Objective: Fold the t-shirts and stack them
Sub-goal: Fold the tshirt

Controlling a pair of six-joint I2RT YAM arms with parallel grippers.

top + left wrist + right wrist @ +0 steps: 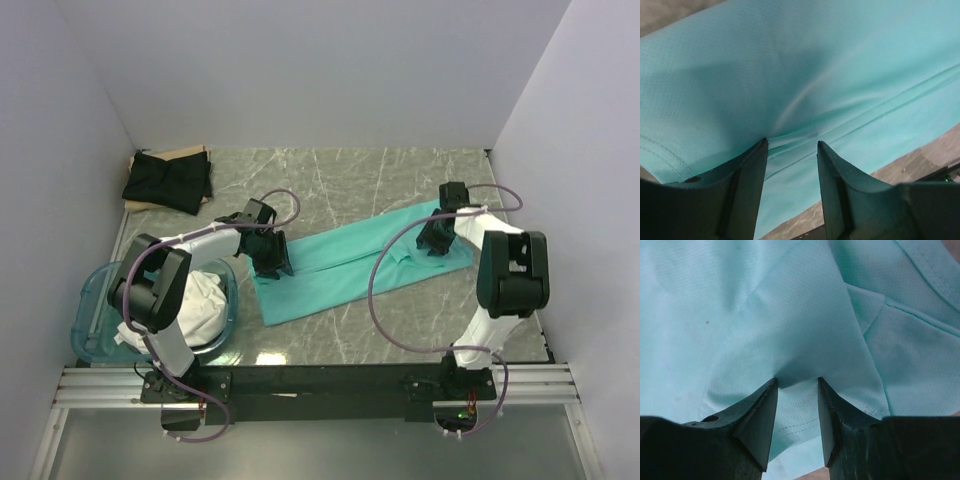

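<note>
The mint-teal t-shirt (350,265) lies folded into a long strip, running diagonally across the middle of the table. My left gripper (272,262) stands on its left end. In the left wrist view its jaws are partly apart, tips pressed into the teal cloth (805,75) near the hem, with a crease rising between them. My right gripper (435,240) stands on the strip's right end. Its jaws are also partly apart, tips pushed into the cloth (790,315), which tents between them. A black t-shirt (165,180) lies folded at the back left. White t-shirts (205,300) sit crumpled in the tub.
A translucent blue tub (92,300) stands at the front left beside the left arm. A folded tan t-shirt (185,152) lies under the black shirt. Grey walls close in the back and both sides. Purple cables loop off both arms.
</note>
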